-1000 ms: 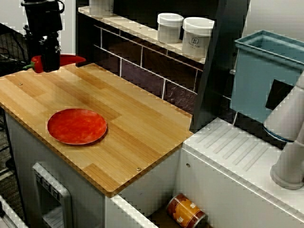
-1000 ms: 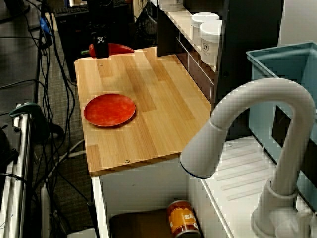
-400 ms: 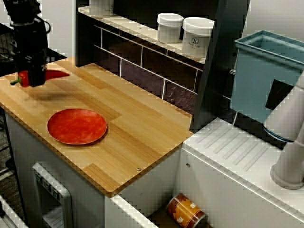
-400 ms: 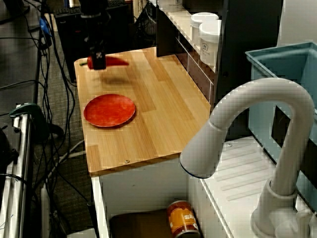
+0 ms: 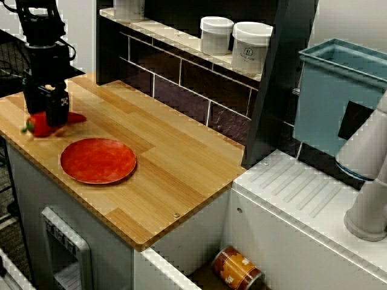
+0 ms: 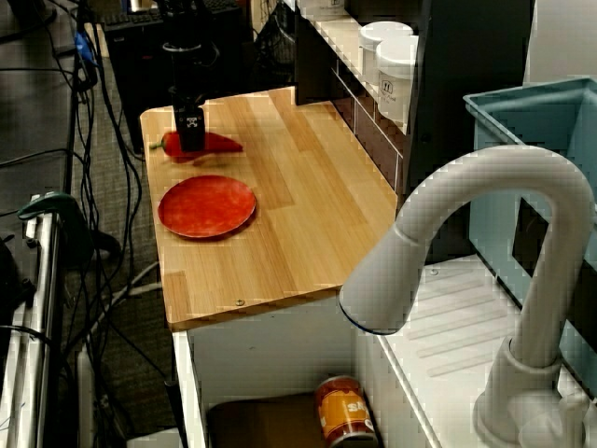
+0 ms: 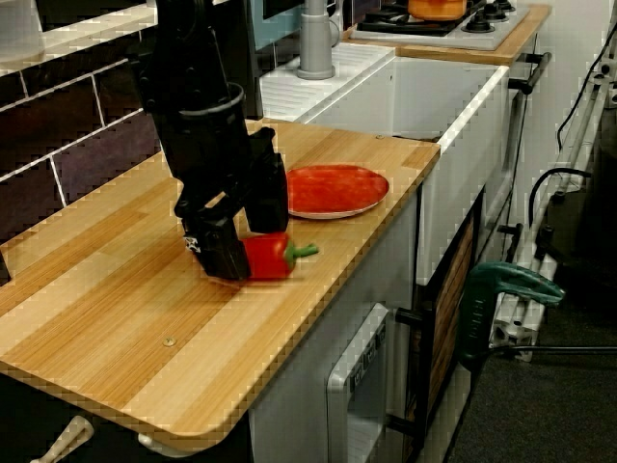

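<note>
One red pepper (image 5: 38, 124) is low down at the wooden counter (image 5: 175, 169), just beside the single red plate (image 5: 98, 161), on the plate's side away from the sink. From the counter's end, its green stem points towards the counter's front edge, and its body (image 7: 267, 258) stands apart from the plate's (image 7: 337, 189) rim. Whether its underside touches the wood cannot be told.

The one black gripper (image 5: 47, 112) comes down from above the pepper. One finger (image 7: 220, 253) stands on the pepper's side away from the plate, the other on the plate's side, and both press against the red flesh, so it is clamped on the pepper. The view over the tap shows the same: the gripper (image 6: 190, 133) is upright across the pepper (image 6: 218, 144), just behind the plate (image 6: 206, 207).

Well beyond the plate, two white jars (image 5: 216, 35) (image 5: 251, 47) stand side by side on the wall shelf. Farther from the plate are one blue bin (image 5: 329, 99) and one white tap (image 6: 485, 182). One orange can (image 5: 237, 269) lies on its side below counter level, past the plate towards the sink.
</note>
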Action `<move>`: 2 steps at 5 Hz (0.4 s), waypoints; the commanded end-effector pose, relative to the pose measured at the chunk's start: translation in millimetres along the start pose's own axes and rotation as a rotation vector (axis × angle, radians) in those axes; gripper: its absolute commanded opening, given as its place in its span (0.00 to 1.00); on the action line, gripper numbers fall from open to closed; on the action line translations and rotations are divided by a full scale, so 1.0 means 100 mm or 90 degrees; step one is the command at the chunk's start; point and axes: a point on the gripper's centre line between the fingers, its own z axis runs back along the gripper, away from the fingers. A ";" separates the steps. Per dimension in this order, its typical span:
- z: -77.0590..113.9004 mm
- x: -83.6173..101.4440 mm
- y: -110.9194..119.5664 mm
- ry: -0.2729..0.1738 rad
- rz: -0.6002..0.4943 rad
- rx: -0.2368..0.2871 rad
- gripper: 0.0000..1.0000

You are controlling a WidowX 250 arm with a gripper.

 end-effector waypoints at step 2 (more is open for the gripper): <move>0.35 0.03 0.13 -0.010 -0.020 -0.022 1.00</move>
